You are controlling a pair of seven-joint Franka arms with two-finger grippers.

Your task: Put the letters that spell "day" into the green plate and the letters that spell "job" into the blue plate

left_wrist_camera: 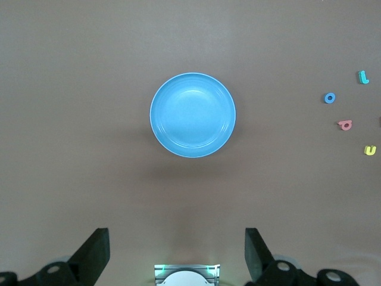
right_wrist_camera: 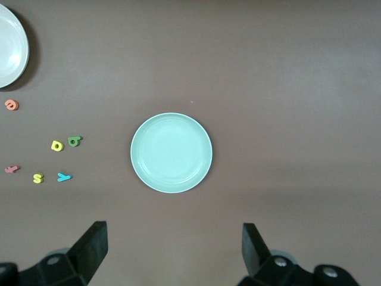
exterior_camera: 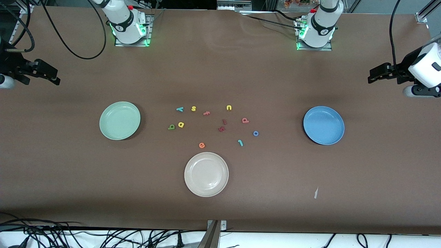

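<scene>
The pale green plate [exterior_camera: 120, 120] [right_wrist_camera: 171, 152] lies toward the right arm's end of the table, the blue plate [exterior_camera: 324, 125] [left_wrist_camera: 192, 115] toward the left arm's end. Between them are scattered the yellow looped letter [exterior_camera: 181, 124] [right_wrist_camera: 56, 145], the olive-green one [exterior_camera: 171, 127] [right_wrist_camera: 74, 141], the teal "y" [exterior_camera: 180, 109] [right_wrist_camera: 63, 177], the blue "o" [exterior_camera: 255, 133] [left_wrist_camera: 329, 98], the pink looped letter [exterior_camera: 245, 120] [left_wrist_camera: 345, 124] and the teal "j" [exterior_camera: 240, 142] [left_wrist_camera: 363, 77]. Both plates hold nothing. My right gripper [exterior_camera: 55, 78] [right_wrist_camera: 172, 247] hangs open high above the table near the green plate. My left gripper [exterior_camera: 372, 76] [left_wrist_camera: 177, 250] hangs open high near the blue plate.
A cream-white plate [exterior_camera: 206, 174] lies nearer the front camera than the letters. Among the letters are a yellow "s" [exterior_camera: 193, 109], a yellow "u" [exterior_camera: 229, 107], an orange "e" [exterior_camera: 202, 145], a salmon letter [exterior_camera: 206, 113] and two dark red ones [exterior_camera: 222, 129]. A paper scrap [exterior_camera: 315, 193] lies near the front edge.
</scene>
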